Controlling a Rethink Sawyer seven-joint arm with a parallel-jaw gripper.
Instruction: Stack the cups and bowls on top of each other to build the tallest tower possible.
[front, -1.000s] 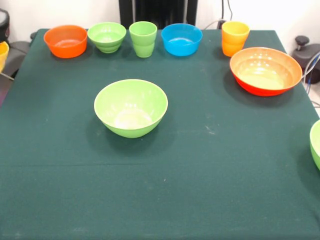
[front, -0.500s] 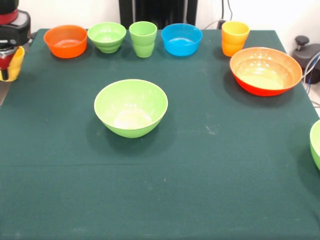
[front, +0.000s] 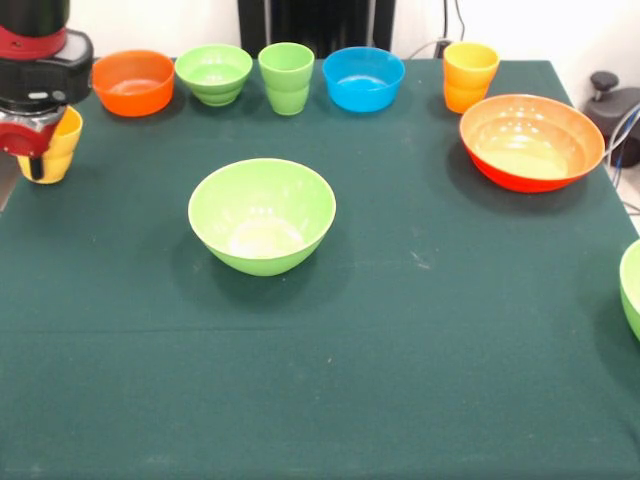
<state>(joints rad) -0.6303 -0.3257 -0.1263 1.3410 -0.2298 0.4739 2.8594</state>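
My gripper (front: 38, 160) comes in at the far left and is shut on the yellow cup (front: 64, 140), holding it at the table's left edge. A large light green bowl (front: 262, 215) sits upright mid-table. Along the far edge stand a small orange bowl (front: 131, 82), a small light green bowl (front: 214, 73), the light green cup (front: 286, 77), a small blue bowl (front: 363, 78) and the orange-yellow cup (front: 469, 75). A large orange-red bowl (front: 531, 140) sits at the right. Another large light green bowl (front: 632, 285) is cut off by the right edge. The purple bowl is out of view.
The dark green tablecloth (front: 400, 380) covers the table. The black pedestal (front: 315, 20) stands behind the far edge. A black device (front: 612, 105) with cables sits off the table's right side.
The arm has come into view at the far left. The yellow cup, first at the left edge of the picture, has moved right and a little nearer with the gripper.
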